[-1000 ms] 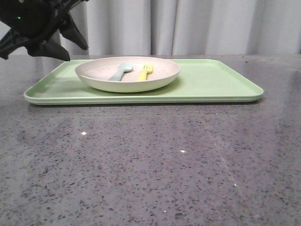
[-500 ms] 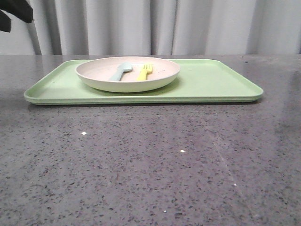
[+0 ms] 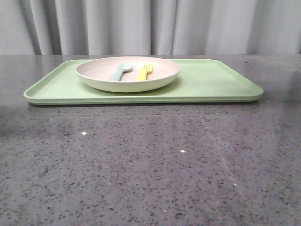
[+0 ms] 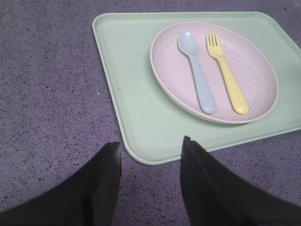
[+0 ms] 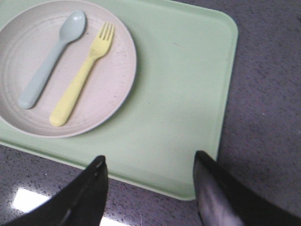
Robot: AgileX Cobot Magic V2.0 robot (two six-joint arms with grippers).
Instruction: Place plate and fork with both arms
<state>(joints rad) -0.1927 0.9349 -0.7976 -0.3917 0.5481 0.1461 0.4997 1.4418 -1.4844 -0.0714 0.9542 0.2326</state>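
Observation:
The pale pink plate [image 3: 113,82] [image 4: 254,61] [image 5: 115,52] rests on the left part of a light-green tray [image 3: 211,84]. In it lie the yellow fork [image 3: 145,72] [image 4: 228,82] [image 5: 80,80] and a light blue spoon [image 3: 121,70] [image 4: 200,80] [image 5: 49,61], side by side. Neither arm shows in the front view. In the left wrist view my left gripper [image 4: 151,147] hangs open and empty above the tray's corner. My right gripper [image 5: 149,160], open and empty too, hovers over the tray's other end.
The tray [image 4: 136,94] [image 5: 188,94] lies on a dark speckled stone tabletop [image 3: 150,165]. Its right half is bare. Grey curtains [image 3: 150,26] close off the back.
My left arm, at the upper left of the front view a second ago, has risen and withdrawn out of that view. Plate, fork and spoon have stayed still.

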